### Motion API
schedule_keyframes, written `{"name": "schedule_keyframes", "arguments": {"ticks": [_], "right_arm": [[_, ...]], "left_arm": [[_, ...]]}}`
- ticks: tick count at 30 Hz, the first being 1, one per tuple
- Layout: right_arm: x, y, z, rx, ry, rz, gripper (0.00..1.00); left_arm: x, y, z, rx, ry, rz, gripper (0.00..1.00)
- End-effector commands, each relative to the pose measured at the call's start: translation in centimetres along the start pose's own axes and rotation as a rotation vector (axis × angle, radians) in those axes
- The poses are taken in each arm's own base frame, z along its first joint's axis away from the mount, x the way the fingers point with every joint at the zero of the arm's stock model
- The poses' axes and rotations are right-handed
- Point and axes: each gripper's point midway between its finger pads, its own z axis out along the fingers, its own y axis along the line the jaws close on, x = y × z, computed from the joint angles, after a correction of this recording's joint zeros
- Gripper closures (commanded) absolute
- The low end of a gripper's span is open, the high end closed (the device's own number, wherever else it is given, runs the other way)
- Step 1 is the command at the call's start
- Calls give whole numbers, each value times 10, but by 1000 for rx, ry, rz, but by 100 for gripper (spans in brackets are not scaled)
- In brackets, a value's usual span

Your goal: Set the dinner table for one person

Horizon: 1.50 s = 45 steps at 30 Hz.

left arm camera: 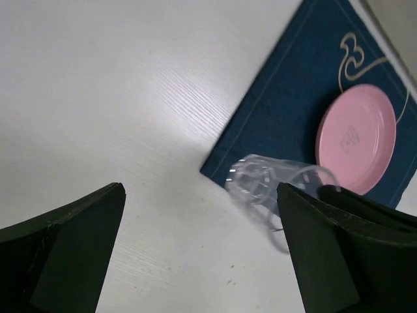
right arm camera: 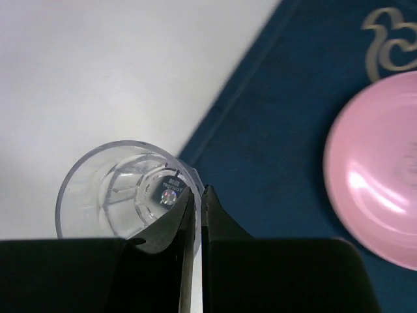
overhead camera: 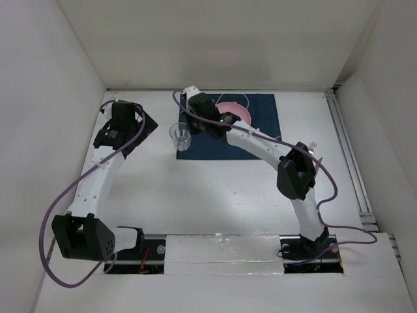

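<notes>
Right gripper (right arm camera: pixel 199 192): fingers pinched on the rim of clear cup (right arm camera: pixel 111 189), lower left, at the corner edge of placemat (right arm camera: pixel 280 130). Left gripper (left arm camera: pixel 201 195): fingers spread, empty, with open dinner table (left arm camera: pixel 98 78) filling upper left.

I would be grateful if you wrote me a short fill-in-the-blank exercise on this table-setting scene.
1. The round plate lying on the navy-blue cloth placemat is ____ in colour.
2. The right claw pinches the clear plastic cup by its ____.
3. The left claw is ____ and holds nothing.
Missing words: pink; rim; open.
</notes>
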Motion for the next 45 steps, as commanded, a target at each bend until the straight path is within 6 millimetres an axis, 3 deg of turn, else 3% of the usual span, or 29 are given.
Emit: {"name": "schedule_keyframes", "arguments": {"ticks": [1, 2, 4, 5, 6, 8, 9, 11, 12, 16, 17, 20, 24, 27, 29, 37, 39, 45], "right_arm": [[-46, -74, -5, 171, -84, 52, 100], [-51, -88, -5, 203, -85, 62, 100], [-59, -158, -6, 316, -66, 105, 100], [-64, -159, -4, 315, -80, 106, 100], [-69, -197, -6, 369, -86, 137, 100], [-73, -232, -11, 400, -97, 168, 100], [-72, -268, -16, 448, -101, 196, 100], [-76, -296, -22, 476, -124, 219, 100], [-75, -322, -23, 510, -133, 229, 100], [-64, -364, -17, 536, -124, 206, 100], [-59, -383, -18, 561, -113, 210, 100], [-54, -416, -25, 595, -130, 233, 100], [-33, -452, -25, 613, -106, 267, 100], [-25, -460, -21, 582, -98, 279, 100], [-17, -458, -17, 568, -78, 283, 100], [-15, -457, -9, 545, -82, 282, 100], [-4, -456, -1, 530, -65, 295, 100], [-11, -456, -2, 530, -88, 309, 95]], "left_arm": [[-31, 20, -29, -61, -133, -87, 0], [-31, 24, -29, -69, -142, -88, 0], [-33, 25, -32, -72, -155, -72, 0], [-33, 26, -32, -73, -155, -56, 0], [-33, 27, -32, -74, -154, -38, 0], [-25, 34, -29, -96, -133, -4, 0], [-22, 38, -24, -110, -118, 24, 0], [-16, 43, -21, -124, -103, 38, 0], [-13, 46, -17, -127, -100, 48, 0], [-4, 39, -12, -74, -65, 78, 0], [1, 37, -10, -55, -47, 90, 0], [1, 37, -10, -55, -47, 90, 0], [5, 39, -9, -52, -32, 101, 0], [4, 35, -9, -37, -33, 99, 0], [4, 35, -9, -37, -33, 99, 0], [9, 36, -7, -29, -14, 110, 0], [9, 36, -7, -29, -14, 110, 0], [9, 33, -7, -16, -15, 118, 0]]}}
